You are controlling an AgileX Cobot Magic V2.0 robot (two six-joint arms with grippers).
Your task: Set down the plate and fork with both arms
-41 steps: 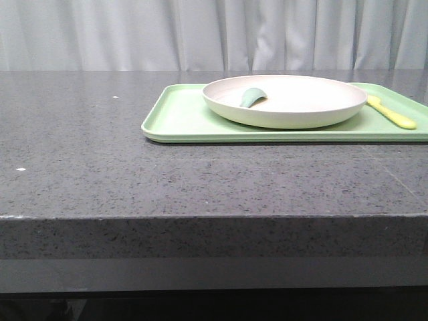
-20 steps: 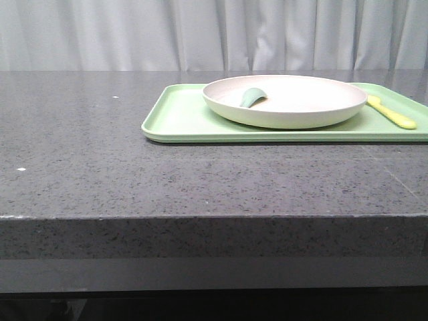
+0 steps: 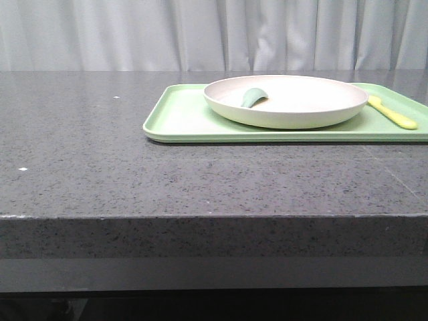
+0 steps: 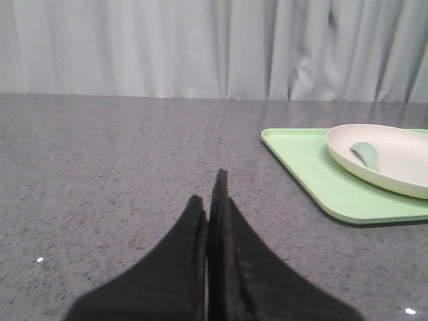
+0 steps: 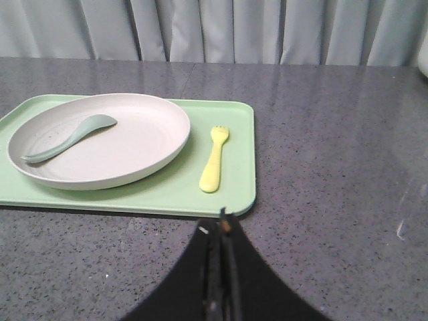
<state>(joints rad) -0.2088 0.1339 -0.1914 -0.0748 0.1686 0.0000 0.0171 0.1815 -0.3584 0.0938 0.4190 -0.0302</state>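
Observation:
The cream plate (image 3: 286, 101) rests on a light-green tray (image 3: 180, 120) at the table's back right, also showing in both wrist views as the plate (image 4: 394, 160) and plate (image 5: 134, 144). A pale-yellow fork (image 3: 393, 114) lies on the tray right of the plate; the fork (image 5: 214, 167) shows whole in the right wrist view. My left gripper (image 4: 208, 194) is shut and empty over bare table, well left of the tray. My right gripper (image 5: 223, 224) is shut and empty, just short of the tray's near corner. Neither gripper appears in the front view.
A grey-green spoon (image 3: 252, 97) lies inside the plate, also seen as the spoon (image 5: 63, 137). The dark speckled table (image 3: 100, 167) ends in a front edge near the camera. A pale curtain (image 3: 134, 33) hangs behind.
The front view has shifted very slightly; plate, fork, tray and spoon stay where they were.

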